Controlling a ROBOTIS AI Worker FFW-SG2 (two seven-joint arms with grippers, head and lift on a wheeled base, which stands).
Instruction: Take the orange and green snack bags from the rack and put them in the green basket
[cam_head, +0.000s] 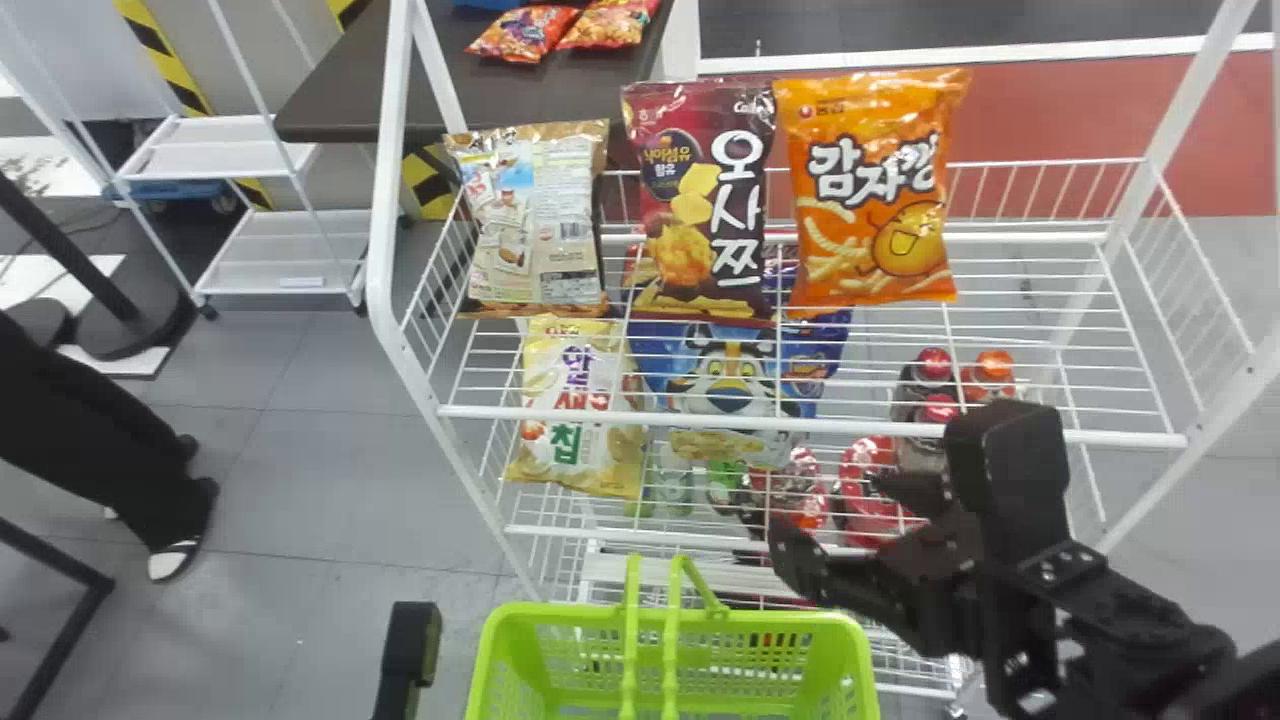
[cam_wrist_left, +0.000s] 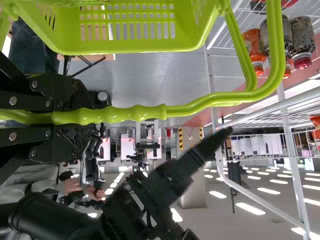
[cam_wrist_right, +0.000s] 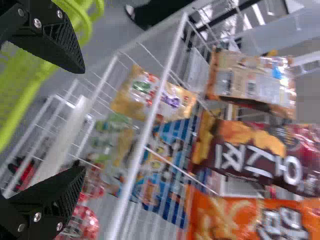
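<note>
Nearest, the left gripper (cam_head: 408, 655) has its fingers closed around the ribbed handle (cam_wrist_left: 107, 115) of the green basket (cam_head: 860, 640), which sits low in front of the rack. The basket's inside shows slotted green plastic, and its two handle bars stand up across the middle (side by side, almost parallel). The right gripper (cam_head: 830, 507) has its fingers spread wide, with only air between them; it hangs above the basket's right side and in front of the rack's lower part. Its arm (cam_head: 1110, 600) comes in from the bottom right corner, slanting up and inward. Behind it stands the white wire rack (cam_head: 800, 425). On its upper shelf three bags stand upright in a row: a beige bag (cam_head: 535, 225) with its back outward at the left, a maroon bag (cam_head: 690, 210) in the middle, and the orange bag (cam_head: 870, 190) at the right, just beside the maroon one. Lower down are a yellow bag (cam_head: 580, 400) with some green lettering and a blue bag (cam_head: 725, 390), then bottles (cam_head: 925, 385) with red and orange caps toward the right. Farther back, a dark surface (cam_head: 330, 95) carries two small red-orange packets (cam_head: 522, 33).
</note>
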